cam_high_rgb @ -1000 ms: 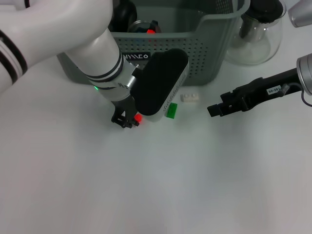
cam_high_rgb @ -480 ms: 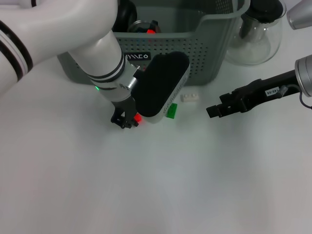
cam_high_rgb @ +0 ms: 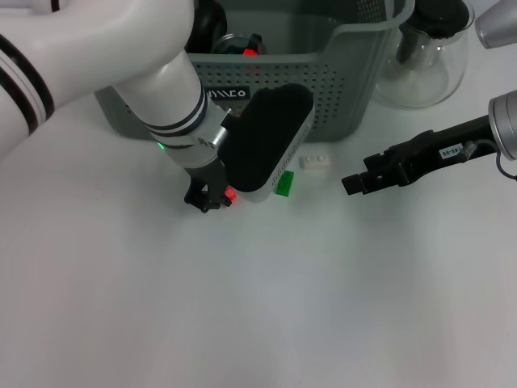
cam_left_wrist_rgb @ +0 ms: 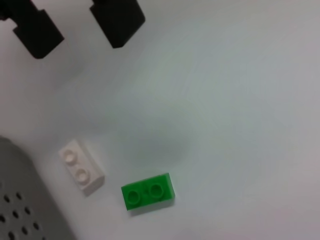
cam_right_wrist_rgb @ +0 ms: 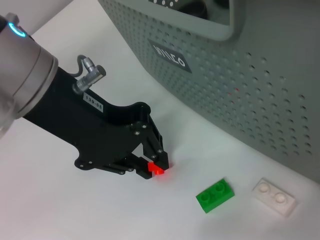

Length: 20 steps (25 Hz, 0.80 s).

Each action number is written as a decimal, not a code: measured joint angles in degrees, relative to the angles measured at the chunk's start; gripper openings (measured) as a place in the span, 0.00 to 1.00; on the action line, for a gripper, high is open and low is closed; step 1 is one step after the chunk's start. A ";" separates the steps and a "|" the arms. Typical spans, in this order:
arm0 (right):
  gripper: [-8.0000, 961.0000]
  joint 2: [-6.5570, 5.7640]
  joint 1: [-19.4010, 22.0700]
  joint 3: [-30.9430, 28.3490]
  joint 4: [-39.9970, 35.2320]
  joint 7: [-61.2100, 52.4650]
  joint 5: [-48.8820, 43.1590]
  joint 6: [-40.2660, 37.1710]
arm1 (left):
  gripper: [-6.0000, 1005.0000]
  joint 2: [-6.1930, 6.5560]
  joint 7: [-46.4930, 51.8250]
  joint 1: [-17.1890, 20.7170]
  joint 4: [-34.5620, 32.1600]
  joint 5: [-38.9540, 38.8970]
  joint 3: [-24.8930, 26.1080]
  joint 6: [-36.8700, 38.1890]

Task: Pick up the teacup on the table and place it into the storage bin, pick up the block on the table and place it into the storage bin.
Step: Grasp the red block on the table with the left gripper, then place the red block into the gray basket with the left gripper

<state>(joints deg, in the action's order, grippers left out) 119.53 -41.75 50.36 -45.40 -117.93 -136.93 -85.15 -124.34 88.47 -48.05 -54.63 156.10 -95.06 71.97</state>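
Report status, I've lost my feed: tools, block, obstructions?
Left tool closing on red block at table. Right tool open, hovering. Storage bin behind, path clear.

- Bright, even light across the white worktop [cam_high_rgb: 266,307].
- Shadows soft and faint.
- Left wrist view blurred; green block [cam_left_wrist_rgb: 148,192] soft-edged.
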 joint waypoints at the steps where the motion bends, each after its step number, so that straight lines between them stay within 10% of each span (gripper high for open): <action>1: 0.78 0.00 0.00 0.00 0.00 0.01 0.00 -0.03 | 0.27 -0.01 0.40 0.03 -0.03 0.00 0.04 0.00; 8: 0.78 -0.04 0.22 0.00 -0.06 0.45 0.15 -0.53 | 0.20 -0.08 4.77 1.99 -7.17 -0.92 5.88 6.60; 14: 0.78 -0.53 0.25 0.00 -0.31 0.44 0.52 -1.03 | 0.21 -0.15 21.07 6.23 -24.25 -13.88 20.52 21.60; 20: 0.78 -0.62 0.27 0.00 -0.40 0.53 0.54 -1.22 | 0.21 0.42 33.51 7.53 -33.99 -21.03 34.92 19.41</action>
<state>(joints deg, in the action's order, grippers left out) 118.91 -41.48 50.36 -45.81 -117.39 -136.39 -86.37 -123.92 121.98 -40.53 -88.62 135.06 -60.14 91.38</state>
